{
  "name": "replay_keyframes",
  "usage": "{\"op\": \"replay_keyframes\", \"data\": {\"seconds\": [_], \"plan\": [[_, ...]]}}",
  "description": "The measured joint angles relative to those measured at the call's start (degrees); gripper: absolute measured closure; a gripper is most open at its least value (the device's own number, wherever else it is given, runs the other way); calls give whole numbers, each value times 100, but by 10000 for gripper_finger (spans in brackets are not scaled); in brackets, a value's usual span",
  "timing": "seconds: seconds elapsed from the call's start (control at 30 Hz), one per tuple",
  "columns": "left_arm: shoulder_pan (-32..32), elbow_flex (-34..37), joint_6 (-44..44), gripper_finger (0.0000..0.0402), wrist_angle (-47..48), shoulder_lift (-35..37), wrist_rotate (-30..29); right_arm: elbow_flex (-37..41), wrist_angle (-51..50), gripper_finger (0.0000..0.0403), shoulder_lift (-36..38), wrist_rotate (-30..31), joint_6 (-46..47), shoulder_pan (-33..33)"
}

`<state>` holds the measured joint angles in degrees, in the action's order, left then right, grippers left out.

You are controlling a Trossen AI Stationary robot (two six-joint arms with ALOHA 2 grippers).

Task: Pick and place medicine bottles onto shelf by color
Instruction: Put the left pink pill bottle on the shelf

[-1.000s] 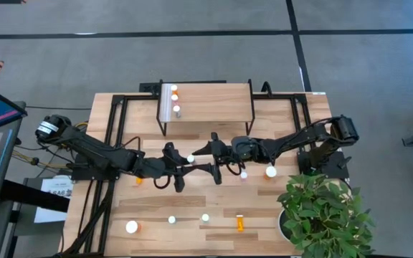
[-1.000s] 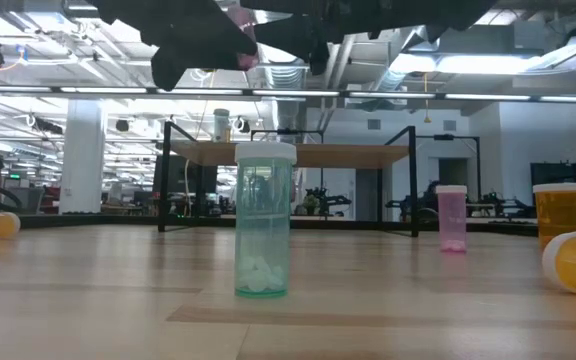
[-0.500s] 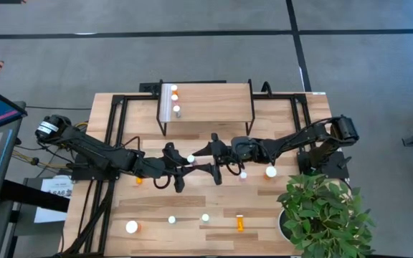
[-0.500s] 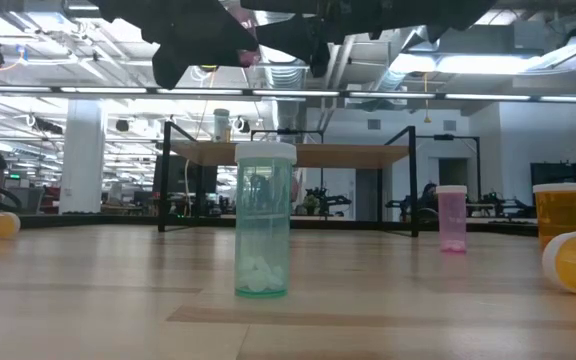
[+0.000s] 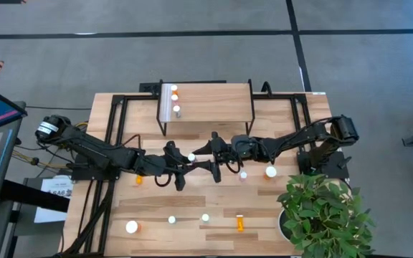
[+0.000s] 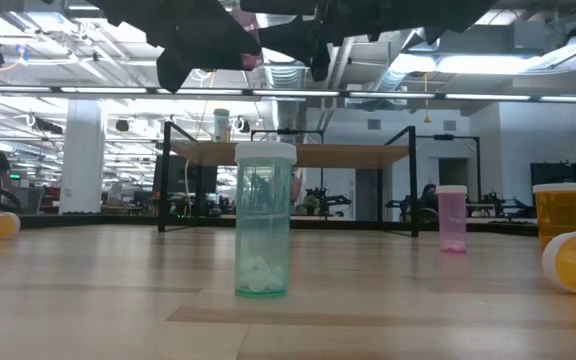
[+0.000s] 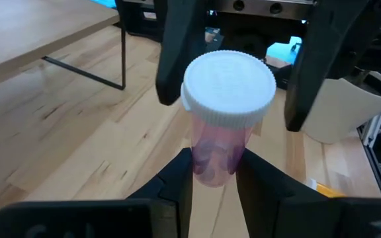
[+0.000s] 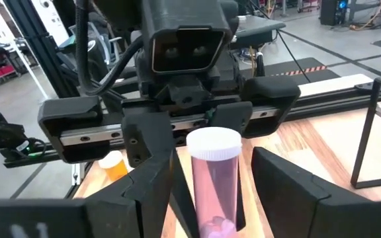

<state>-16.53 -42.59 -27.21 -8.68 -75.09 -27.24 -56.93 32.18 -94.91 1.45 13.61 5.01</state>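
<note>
Your left gripper (image 5: 185, 163) was clamped on a pink bottle (image 7: 221, 112), its 2 fingers (image 7: 180, 173) pressed against the lower body while the white cap pointed up. You held that bottle in the air above the middle of the counter (image 5: 278, 107), in front of the shelf (image 5: 214, 100).

Your right gripper (image 5: 210, 159) faced the left one from the opposite side. Its fingers (image 8: 290, 185) stood apart on either side of the same pink bottle (image 8: 213, 182), with a gap visible between each finger and the bottle wall, so they were open around it and not gripping.

In the low view both grippers hung above the counter, with a bit of pink showing between the dark fingers (image 6: 249, 52).

On the shelf, 3 bottles (image 5: 174, 99) stood in a row near its left end.

On the counter, 1 pink bottle (image 5: 243, 174) and 1 wide bottle (image 5: 270, 171) stood toward the right side, under the right arm. An orange bottle (image 5: 138, 179) lay under the left arm. Along the front edge stood another wide bottle (image 5: 132, 227), 2 small pale ones (image 5: 171, 219) and an orange bottle (image 5: 239, 223) on its side.

A plant (image 5: 321, 215) filled the front right corner.
</note>
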Motion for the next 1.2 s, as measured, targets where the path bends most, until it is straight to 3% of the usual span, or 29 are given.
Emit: {"op": "replay_keyframes", "data": {"seconds": [0.9, 1.2], "plan": [[26, 0, 1, 322, 14, 0, 43, 4, 136, 176, 2, -48, 50, -108], [24, 0, 1, 322, 16, 0, 37, 4, 118, 215, 2, -173, 9, -178]]}}
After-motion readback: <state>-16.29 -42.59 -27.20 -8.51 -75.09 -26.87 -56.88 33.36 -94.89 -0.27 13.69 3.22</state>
